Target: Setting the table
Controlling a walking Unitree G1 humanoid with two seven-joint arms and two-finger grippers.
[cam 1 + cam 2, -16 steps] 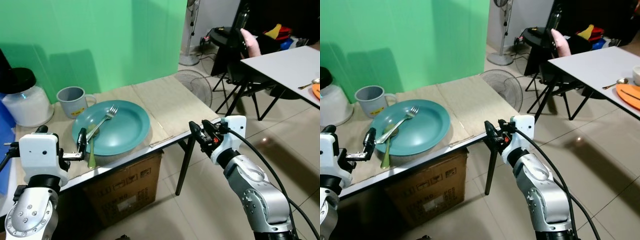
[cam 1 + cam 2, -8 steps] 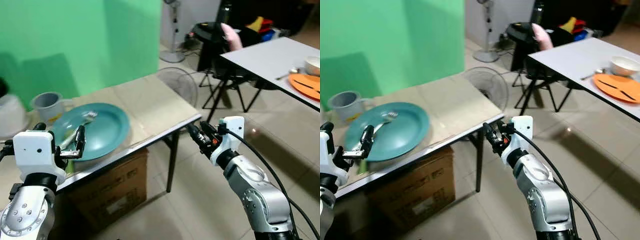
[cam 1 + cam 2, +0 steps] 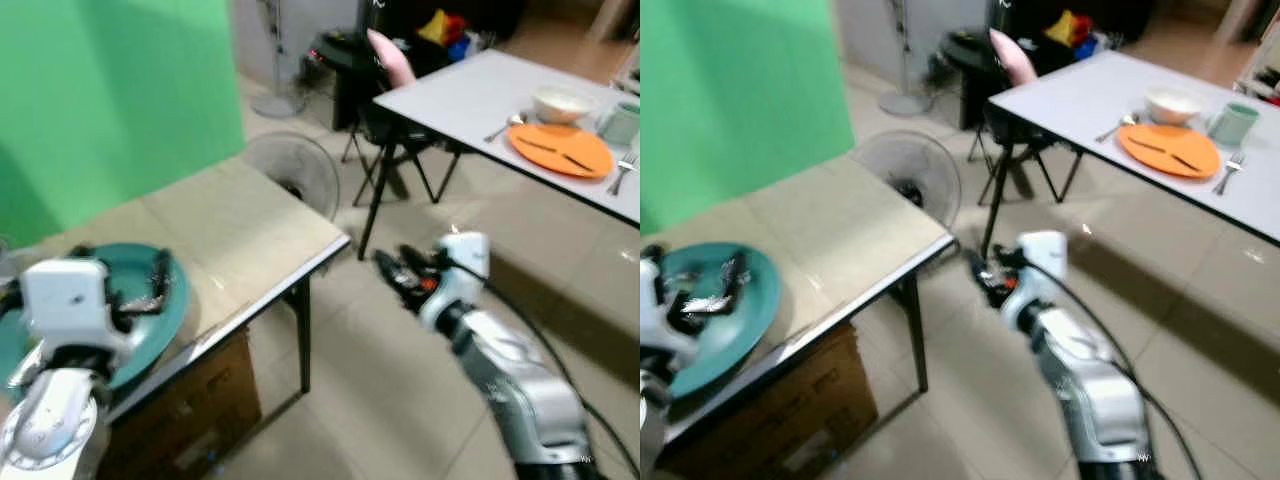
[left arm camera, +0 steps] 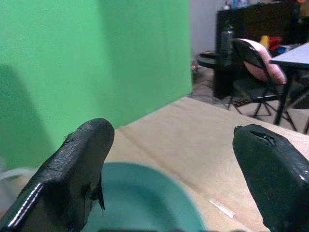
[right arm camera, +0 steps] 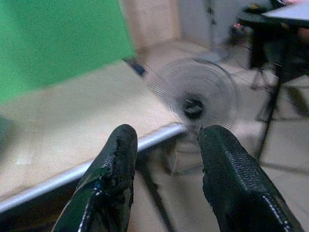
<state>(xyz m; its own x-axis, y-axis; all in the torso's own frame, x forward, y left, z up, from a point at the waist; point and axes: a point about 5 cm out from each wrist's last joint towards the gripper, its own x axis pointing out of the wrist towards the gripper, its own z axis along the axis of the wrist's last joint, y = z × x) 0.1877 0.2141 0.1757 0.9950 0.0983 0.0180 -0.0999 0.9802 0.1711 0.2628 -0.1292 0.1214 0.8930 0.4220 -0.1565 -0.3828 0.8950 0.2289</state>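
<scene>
A round teal plate lies flat on the wooden table, near its front edge toward the left end. On the white table, an orange plate lies by the front edge, a white bowl just behind it and a green cup beside.

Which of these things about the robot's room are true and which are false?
1. The teal plate sits on the wooden table. True.
2. The orange mat lies on the floor. False: it lies on the white table.
3. The left gripper is open. True: its two fingers stand wide apart, with nothing between them.
4. The right gripper is holding a fork. False: it is open and holds nothing.
5. A fan stands on the floor beyond the wooden table. True.
</scene>
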